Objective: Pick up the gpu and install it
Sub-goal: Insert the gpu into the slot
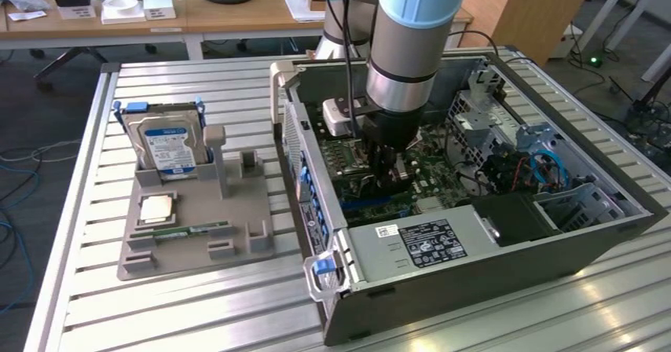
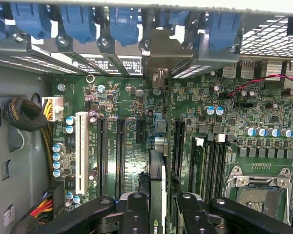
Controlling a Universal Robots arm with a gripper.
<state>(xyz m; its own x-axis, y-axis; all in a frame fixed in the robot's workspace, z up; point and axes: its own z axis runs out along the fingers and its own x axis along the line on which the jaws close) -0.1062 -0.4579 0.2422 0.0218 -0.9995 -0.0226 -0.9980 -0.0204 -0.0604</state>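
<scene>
Claw grips gpu edge-on between its fingers, above motherboard.

Robotics lab: slatted aluminium bench, office desks.

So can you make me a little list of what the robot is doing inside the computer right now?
Gripper: down inside the open computer case, over the motherboard
Holding: the gpu, edge-on between its fingers
Card position: above the black slots, bracket end toward the blue clips
Parts holder outside: hard drive upright, memory stick standing on its long edge
CPU socket: empty
</scene>
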